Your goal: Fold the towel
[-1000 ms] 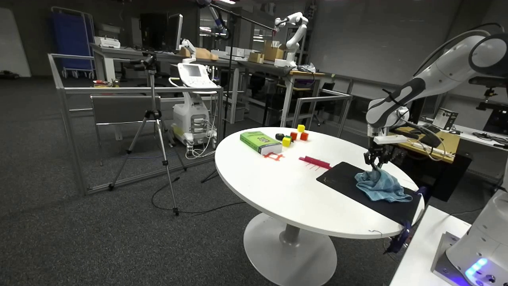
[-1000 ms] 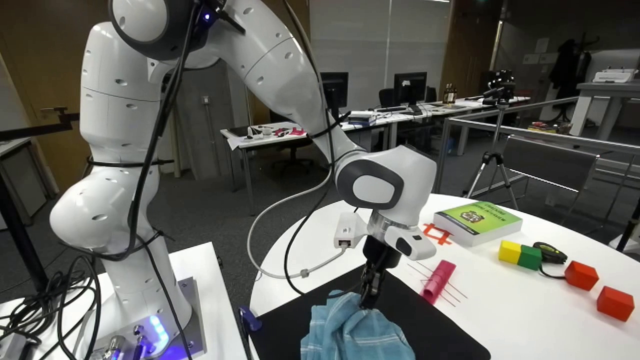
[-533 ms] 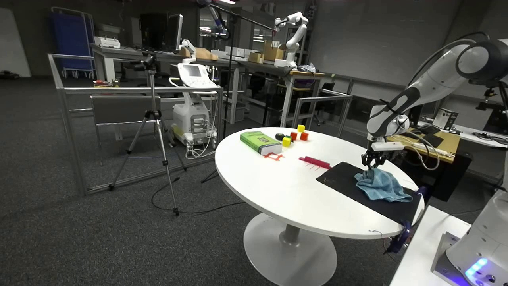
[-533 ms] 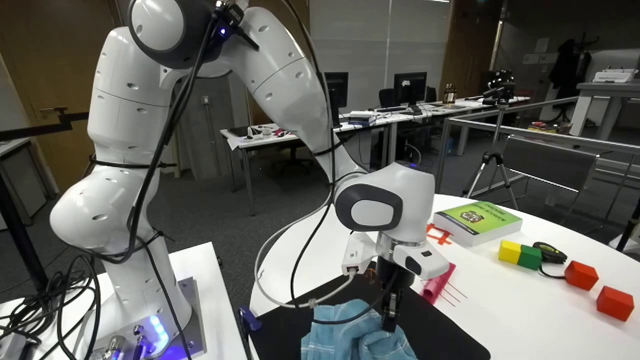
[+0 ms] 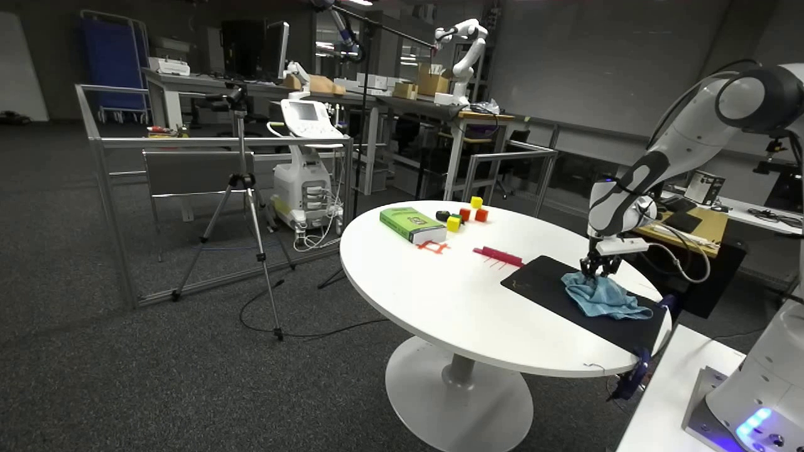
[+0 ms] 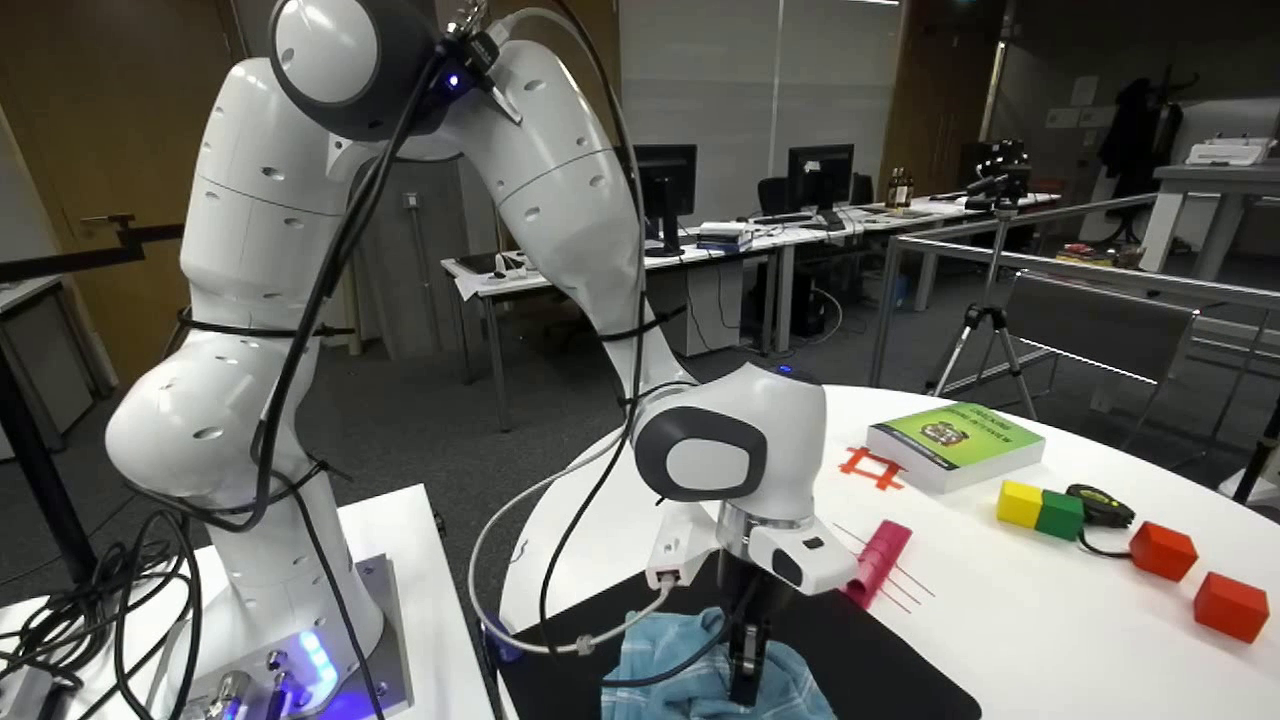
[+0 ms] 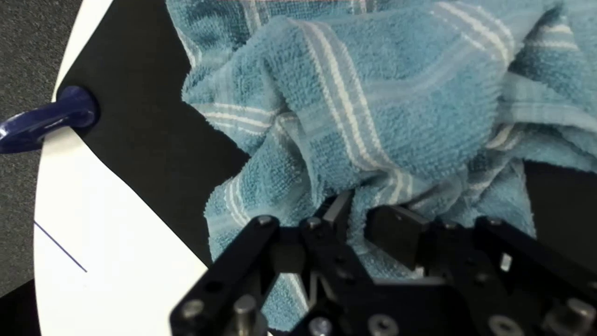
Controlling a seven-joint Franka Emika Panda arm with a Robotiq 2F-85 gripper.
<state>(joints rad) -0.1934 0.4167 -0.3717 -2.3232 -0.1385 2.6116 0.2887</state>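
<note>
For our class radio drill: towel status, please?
Gripper low, fingers straddling towel, grip unconfirmed. Towel bunched on black mat. Black cable hangs nearby, possible snag.

On a round white table [image 5: 433, 295]: black mat [image 5: 537, 282] at the rim, thick green-covered paperback [image 6: 955, 445], orange-red hash shape [image 6: 872, 458] just beside, crimson tube [image 6: 880, 562], two yellow cubes [image 5: 453, 224], green cube [image 6: 1059, 514] against one, two red cubes [image 6: 1163, 550], possibly a black tape measure [image 6: 1100, 506].

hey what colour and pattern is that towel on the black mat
The towel is light blue with whitish stripes; it shows best in the wrist view.
</note>
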